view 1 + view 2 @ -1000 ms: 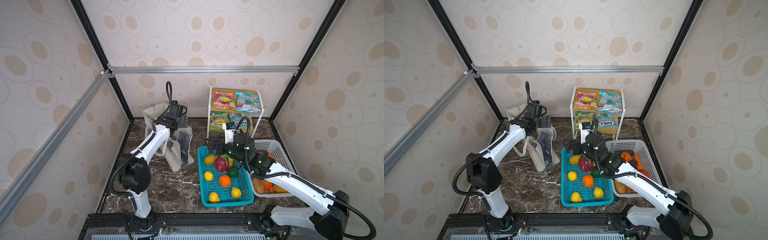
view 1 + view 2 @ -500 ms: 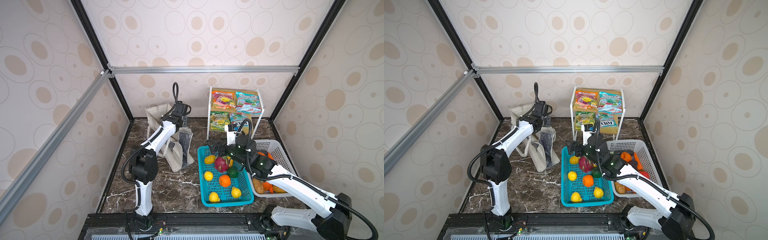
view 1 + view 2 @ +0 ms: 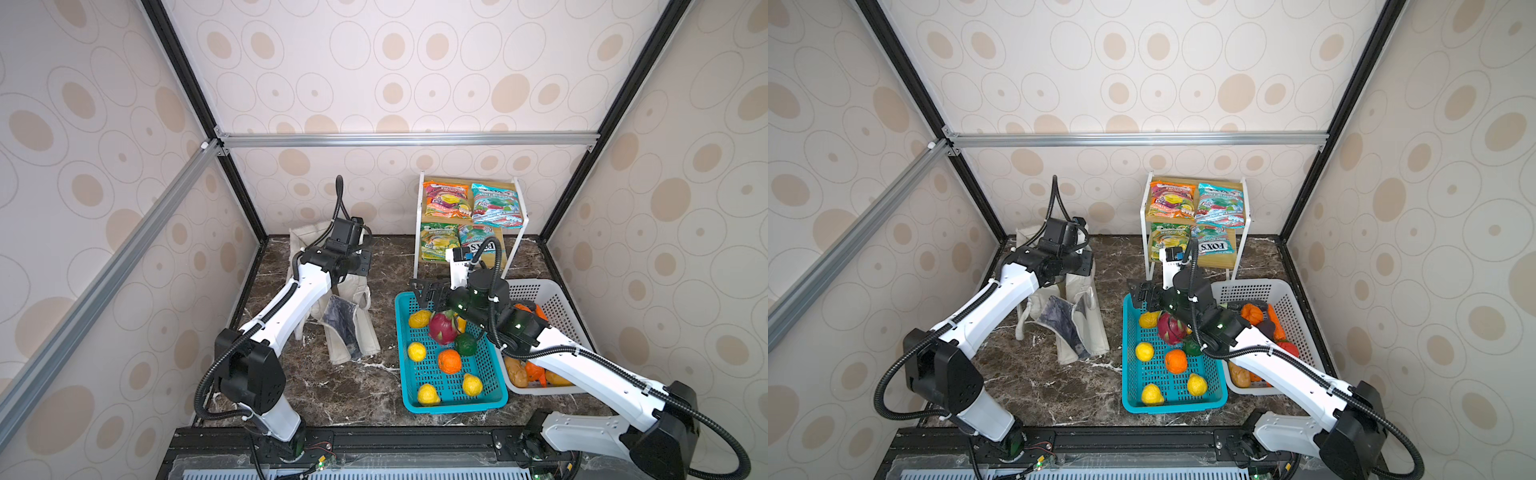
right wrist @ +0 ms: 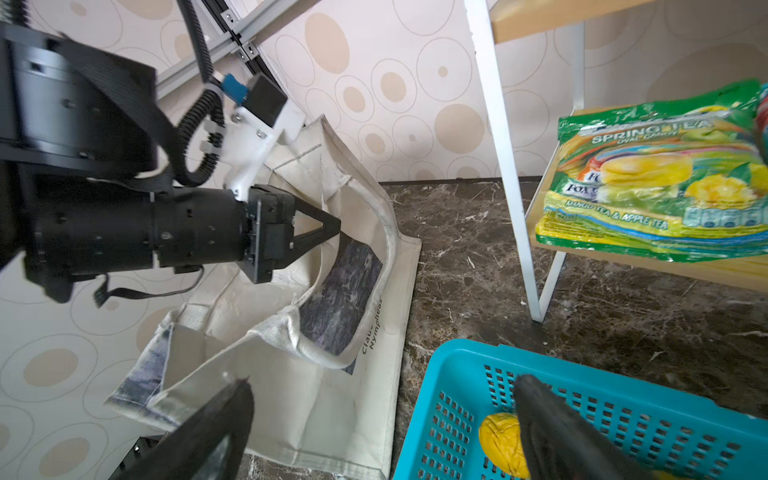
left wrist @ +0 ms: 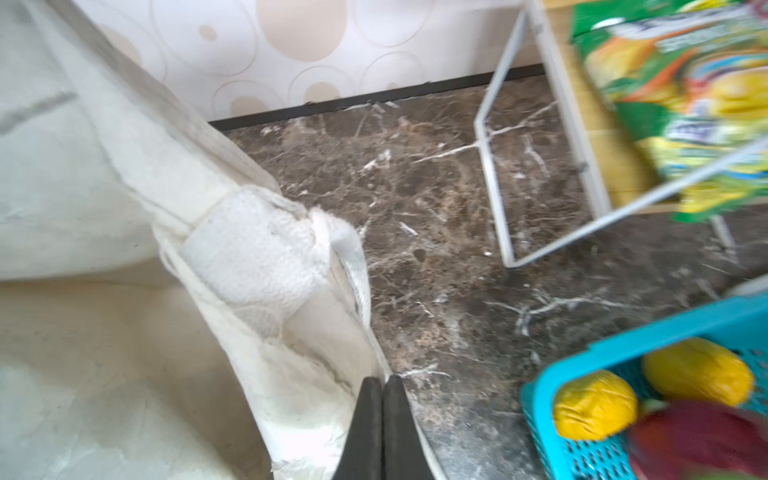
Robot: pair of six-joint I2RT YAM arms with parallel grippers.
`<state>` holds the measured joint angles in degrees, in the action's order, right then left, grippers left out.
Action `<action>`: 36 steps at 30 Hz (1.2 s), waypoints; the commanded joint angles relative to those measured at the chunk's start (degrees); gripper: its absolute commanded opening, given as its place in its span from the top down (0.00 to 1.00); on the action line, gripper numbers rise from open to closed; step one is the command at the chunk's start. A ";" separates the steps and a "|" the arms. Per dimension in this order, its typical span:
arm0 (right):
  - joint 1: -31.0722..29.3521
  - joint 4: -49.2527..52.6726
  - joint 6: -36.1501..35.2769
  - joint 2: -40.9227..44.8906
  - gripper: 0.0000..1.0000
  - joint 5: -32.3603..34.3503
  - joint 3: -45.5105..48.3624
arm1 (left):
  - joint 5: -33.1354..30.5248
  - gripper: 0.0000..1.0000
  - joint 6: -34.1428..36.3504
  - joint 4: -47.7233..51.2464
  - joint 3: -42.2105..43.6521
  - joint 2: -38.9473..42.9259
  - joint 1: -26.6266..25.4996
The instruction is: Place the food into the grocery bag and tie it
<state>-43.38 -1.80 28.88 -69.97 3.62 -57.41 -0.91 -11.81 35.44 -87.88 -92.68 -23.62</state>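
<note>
The bag point(image 3: 349, 328) lies slumped on the dark marble floor at the left, a little left of the back rack point(image 3: 419, 216) and just beside the teal basket point(image 3: 453, 405). Its far side is drawn up toward the wall, probably so the mouth gapes for loading. The left gripper point(image 5: 382, 382) does that work: its jaws are pressed together on the cloth rim near a handle, as far as the wrist view lets me judge, and the pinch looks thin. The right gripper point(image 4: 382, 386) hangs with jaws spread wide and empty over the teal basket's far end, just beside the pink dragon fruit point(image 3: 442, 328), most likely about to reach for the bag to help open it. No food is in the bag yet: the fruit sits in the teal basket and the white basket point(image 3: 557, 299), and the candy packets point(image 3: 473, 203) lie on the rack. The bag is off-white canvas, limp and creased, with a grey-blue mottled panel folded inward and thick white woven handles. The dragon fruit is round and glossy, while the orange point(image 3: 449, 361) near it is smaller.
</note>
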 commanded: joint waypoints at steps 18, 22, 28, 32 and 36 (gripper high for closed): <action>0.28 0.80 6.09 -17.15 0.00 -11.07 -14.84 | 7.72 0.01 -2.71 -0.47 3.37 20.98 17.68; 0.23 4.15 5.92 -24.50 0.00 -13.43 -22.61 | 4.03 0.01 -3.16 -5.54 16.33 28.60 23.76; 0.22 8.53 6.67 -35.04 0.05 -18.33 -33.61 | 14.46 0.16 -6.37 -13.00 26.49 27.15 26.41; 0.13 10.16 6.81 -39.70 0.08 -19.48 -37.83 | 12.33 0.20 -6.66 -16.22 30.05 25.96 26.47; 0.01 11.42 7.63 -44.39 0.21 -21.18 -41.73 | 16.70 0.54 -7.61 -18.72 31.14 23.46 26.51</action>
<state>-43.38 7.66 35.86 -112.27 -15.20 -96.49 12.47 -18.61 21.37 -56.60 -68.55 2.59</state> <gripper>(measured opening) 0.816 0.562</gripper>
